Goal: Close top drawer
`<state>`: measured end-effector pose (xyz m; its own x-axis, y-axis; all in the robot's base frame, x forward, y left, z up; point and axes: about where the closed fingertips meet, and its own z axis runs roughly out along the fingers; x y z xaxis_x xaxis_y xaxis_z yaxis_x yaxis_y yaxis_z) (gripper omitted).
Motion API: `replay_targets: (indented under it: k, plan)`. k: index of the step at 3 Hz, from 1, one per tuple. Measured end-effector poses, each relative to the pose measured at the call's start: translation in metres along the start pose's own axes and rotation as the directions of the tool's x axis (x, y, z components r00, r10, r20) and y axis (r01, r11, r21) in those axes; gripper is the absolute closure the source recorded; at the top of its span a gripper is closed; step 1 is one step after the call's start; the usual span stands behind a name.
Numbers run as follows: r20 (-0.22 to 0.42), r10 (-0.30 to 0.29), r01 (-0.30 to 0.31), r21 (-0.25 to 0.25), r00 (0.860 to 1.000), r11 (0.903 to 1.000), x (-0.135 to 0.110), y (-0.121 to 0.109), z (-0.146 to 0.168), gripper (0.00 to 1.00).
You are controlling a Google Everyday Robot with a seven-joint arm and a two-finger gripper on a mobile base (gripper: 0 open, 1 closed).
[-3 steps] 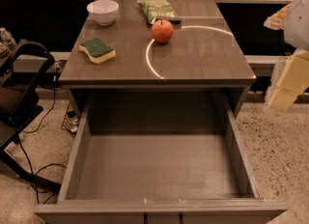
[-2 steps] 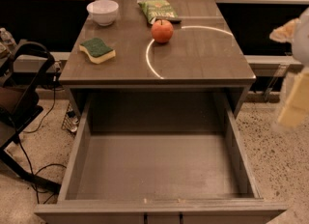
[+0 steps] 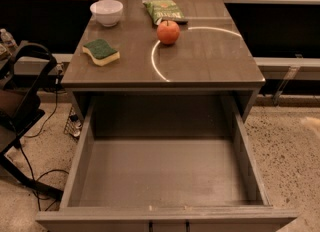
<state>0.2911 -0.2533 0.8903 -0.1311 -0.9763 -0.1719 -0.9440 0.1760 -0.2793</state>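
Observation:
The top drawer (image 3: 165, 176) is a wide, deep grey box pulled far out of the cabinet (image 3: 210, 76) toward me, and it is empty. Its front edge (image 3: 165, 215) runs along the bottom of the view; the front face is hidden from here. My gripper is out of view. Only a pale blurred bit of the arm (image 3: 312, 123) shows at the right edge, over the floor to the right of the drawer and apart from it.
On the cabinet top lie a red apple (image 3: 168, 32), a white bowl (image 3: 106, 12), a green-and-yellow sponge (image 3: 101, 51) and a green snack bag (image 3: 163, 11). A black chair frame (image 3: 22, 106) and cables (image 3: 35, 176) stand at the left. Speckled floor (image 3: 285, 151) lies at the right.
The pale arm at the right edge has moved right and down, almost wholly out of view. The drawer and the things on the top have not moved.

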Motion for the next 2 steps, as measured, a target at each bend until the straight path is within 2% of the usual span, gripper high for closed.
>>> replay_targets:
  k: [1, 2]
  plan:
    - [0.012, -0.019, 0.019, -0.007, 1.0, 0.9998, 0.008, 0.05, 0.025, 0.0]
    - [-0.008, -0.029, 0.028, -0.052, 1.0, 0.9983, 0.007, 0.101, 0.063, 0.0]
